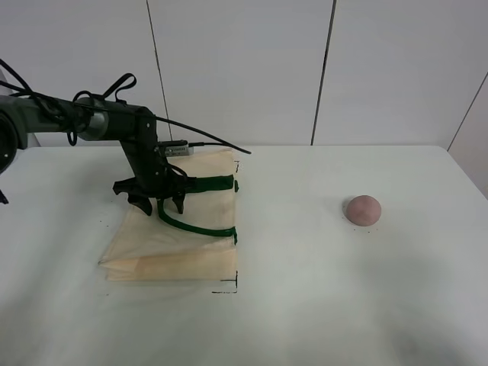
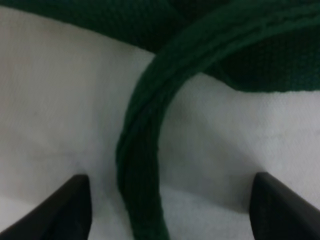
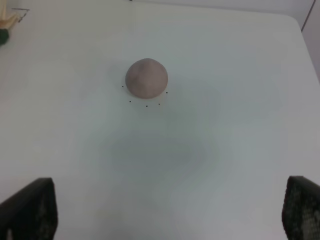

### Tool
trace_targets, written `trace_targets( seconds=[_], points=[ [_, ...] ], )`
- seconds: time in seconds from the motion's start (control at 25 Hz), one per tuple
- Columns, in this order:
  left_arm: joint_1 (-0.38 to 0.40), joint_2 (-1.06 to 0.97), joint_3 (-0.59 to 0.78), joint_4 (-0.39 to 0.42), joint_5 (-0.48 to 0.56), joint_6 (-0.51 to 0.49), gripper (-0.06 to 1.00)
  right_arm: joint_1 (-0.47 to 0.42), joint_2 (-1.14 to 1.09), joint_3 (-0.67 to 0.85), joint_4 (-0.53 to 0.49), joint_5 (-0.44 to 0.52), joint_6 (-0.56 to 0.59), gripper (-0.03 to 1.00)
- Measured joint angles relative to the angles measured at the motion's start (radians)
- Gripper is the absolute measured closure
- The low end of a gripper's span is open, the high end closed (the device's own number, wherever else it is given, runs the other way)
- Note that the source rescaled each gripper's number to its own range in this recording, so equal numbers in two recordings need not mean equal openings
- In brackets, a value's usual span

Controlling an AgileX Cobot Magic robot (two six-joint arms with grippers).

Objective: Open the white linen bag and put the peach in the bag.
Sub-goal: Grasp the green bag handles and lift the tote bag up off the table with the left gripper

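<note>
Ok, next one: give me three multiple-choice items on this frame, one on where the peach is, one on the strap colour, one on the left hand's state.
1. Where is the peach relative to the bag?
A. lying on it
B. on the table, to its right and apart from it
C. inside it

2. What colour are the bag's straps?
A. dark green
B. red
C. white

3. How is the left hand?
A. shut on the peach
B. open over bare table, away from the bag
C. open over the bag, a finger on each side of a strap

Answers:
1 B, the high view shows bare table between peach and bag.
2 A, both the high and left wrist views show green.
3 C, the left wrist view shows the fingers apart with the strap between them.
</note>
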Motion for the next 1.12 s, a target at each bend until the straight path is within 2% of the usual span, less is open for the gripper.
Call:
trace_targets(
  seconds=[0.08,0.12,0.2,0.28,0.32,0.6,1.0,1.12],
  points=[
    [0.0,0.0,0.0,0.003,-0.002,0.0,0.06,0.0,0.0,0.0,0.0,0.0,0.0,-0.03],
    [0.0,0.0,0.0,0.005,-0.001,0.0,0.15,0.0,0.0,0.0,0.0,0.0,0.0,-0.03],
    [0.0,0.0,0.0,0.013,0.003,-0.001,0.41,0.0,0.0,0.0,0.0,0.0,0.0,-0.03],
    [0.0,0.0,0.0,0.033,0.006,-0.02,0.8,0.0,0.0,0.0,0.0,0.0,0.0,-0.03],
    [0.0,-0.002,0.0,0.046,0.008,-0.036,0.93,0.0,0.0,0.0,0.0,0.0,0.0,-0.03],
    [-0.001,-0.047,-0.075,0.064,0.116,-0.059,0.94,0.0,0.0,0.0,0.0,0.0,0.0,-0.03],
    [-0.018,-0.213,-0.5,-0.002,0.416,0.161,0.94,0.0,0.0,0.0,0.0,0.0,0.0,-0.03],
    [-0.026,-0.224,-0.599,-0.018,0.416,0.196,0.94,0.0,0.0,0.0,0.0,0.0,0.0,-0.03]
  ],
)
